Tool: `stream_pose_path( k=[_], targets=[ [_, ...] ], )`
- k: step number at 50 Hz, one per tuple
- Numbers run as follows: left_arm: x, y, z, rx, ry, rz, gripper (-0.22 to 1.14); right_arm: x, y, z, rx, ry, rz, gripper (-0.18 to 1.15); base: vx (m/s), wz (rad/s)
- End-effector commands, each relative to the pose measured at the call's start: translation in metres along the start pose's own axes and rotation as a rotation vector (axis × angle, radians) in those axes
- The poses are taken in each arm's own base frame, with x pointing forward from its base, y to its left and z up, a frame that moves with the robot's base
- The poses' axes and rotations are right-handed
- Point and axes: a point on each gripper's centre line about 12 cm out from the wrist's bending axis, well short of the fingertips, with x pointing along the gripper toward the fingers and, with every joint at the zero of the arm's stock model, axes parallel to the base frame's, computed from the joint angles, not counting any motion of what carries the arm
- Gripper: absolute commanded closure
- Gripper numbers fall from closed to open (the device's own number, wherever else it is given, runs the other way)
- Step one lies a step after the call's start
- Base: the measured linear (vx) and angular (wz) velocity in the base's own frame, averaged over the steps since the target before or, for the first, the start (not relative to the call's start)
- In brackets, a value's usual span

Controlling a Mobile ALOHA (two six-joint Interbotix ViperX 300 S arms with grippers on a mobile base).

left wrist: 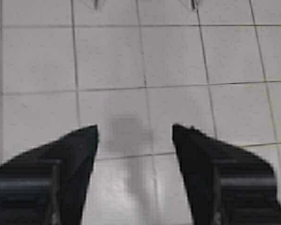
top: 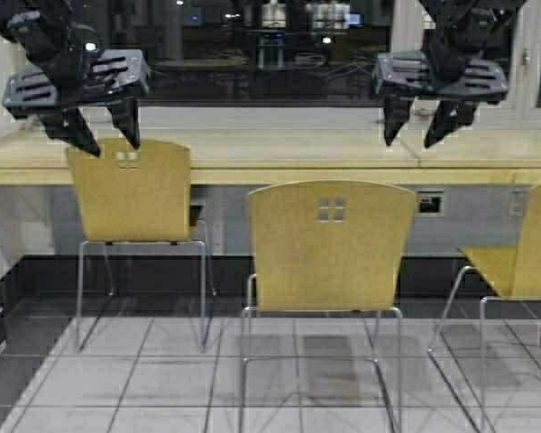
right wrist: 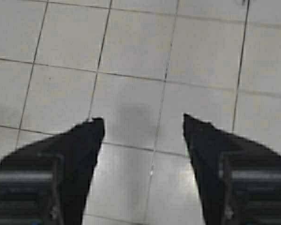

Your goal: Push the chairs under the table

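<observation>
Item: long pale wood-laminate table (top: 279,158) with thick front edge, running across the high view under a dark window. Item: three tan moulded plywood chairs with square cutouts in their backs and thin chrome legs. The left chair (top: 131,194) stands nearest the table, its back rising in front of the front edge, seemingly tucked in or nearly so. The middle chair (top: 329,248) stands well out from the table on the pale tiled floor (top: 162,370), back toward the robot, directly ahead. The right chair (top: 523,257) is cut by the frame edge, turned at an angle and also out from the table. Item: left gripper (top: 99,135), raised high at the upper left, fingers apart, holding nothing; its wrist view shows only floor tiles between the two dark fingers (left wrist: 72,154). Item: right gripper (top: 426,126), raised at the upper right, fingers likewise apart and empty, with bare tile below in its wrist view. Step in hand, by judgement: approach to the middle chair, no contact made with any chair. Next move calls for lowering the arms to the middle chair's back, meeting it evenly on both sides, then driving forward squarely so it slides straight under without twisting.
</observation>
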Motion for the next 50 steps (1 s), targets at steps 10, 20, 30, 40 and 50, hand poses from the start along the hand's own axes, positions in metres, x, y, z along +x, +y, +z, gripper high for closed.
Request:
stream_pose_path(
  k=[10, 20, 30, 40, 50],
  targets=[
    [0.045, -0.001, 0.006, -0.402, -0.021, 0.025, 0.06, 0.025, -0.031, -0.014, 0.575, -0.122, -0.036, 0.09, 0.09, -0.13],
    [0.064, -0.022, 0.009, -0.491, -0.045, -0.01, 0.06, 0.046, -0.035, -0.022, 0.791, -0.11, -0.051, 0.09, 0.12, -0.14],
    [0.075, -0.024, 0.0, -0.55, -0.029, 0.002, 0.06, 0.051, -0.031, -0.043, 0.833, -0.061, -0.068, 0.09, 0.16, -0.06],
    [0.076, -0.032, 0.001, -0.608, -0.06, -0.015, 0.06, 0.049, -0.028, -0.041, 0.89, -0.081, -0.057, 0.09, 0.21, 0.0],
    [0.076, -0.034, 0.002, -0.657, -0.06, -0.018, 0.06, 0.047, -0.026, -0.038, 0.941, -0.098, -0.051, 0.09, 0.24, 0.04]
  ],
)
